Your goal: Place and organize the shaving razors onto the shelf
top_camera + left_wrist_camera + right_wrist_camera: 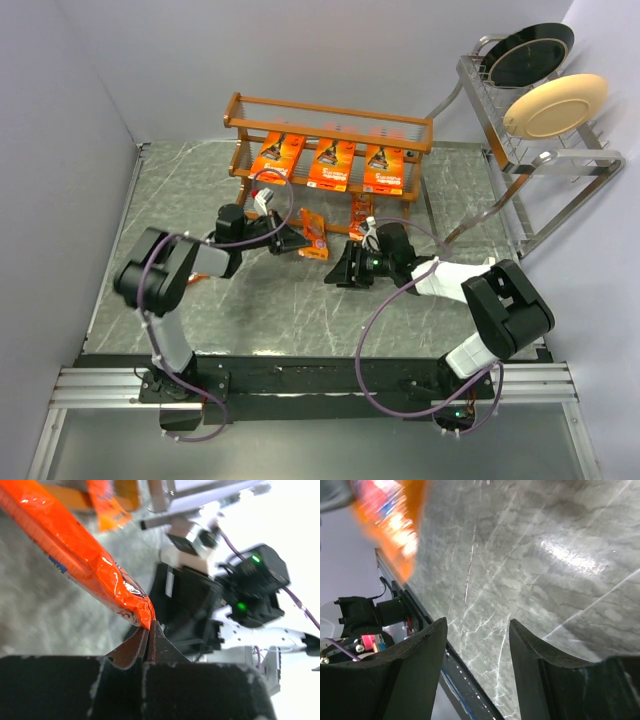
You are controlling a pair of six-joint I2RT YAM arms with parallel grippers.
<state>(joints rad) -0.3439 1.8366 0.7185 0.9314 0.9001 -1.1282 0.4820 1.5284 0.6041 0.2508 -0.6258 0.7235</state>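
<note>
Three larger orange razor cards [329,165] lie side by side on the lower tier of the orange-brown shelf [330,112]. My left gripper [297,241] is shut on the edge of a small orange blister pack [314,233], seen close in the left wrist view [75,545] with the jaws pinching its end. Another small pack [361,213] lies on the table in front of the shelf; a third is partly visible by my left arm. My right gripper [340,272] is open and empty over bare marble [530,555], with the held pack blurred at the top left of the right wrist view [390,520].
A silver metal plate rack [540,150] holding a black plate [530,52] and a cream plate [555,105] stands at the back right. Grey walls close the left and the back. The two grippers face each other mid-table.
</note>
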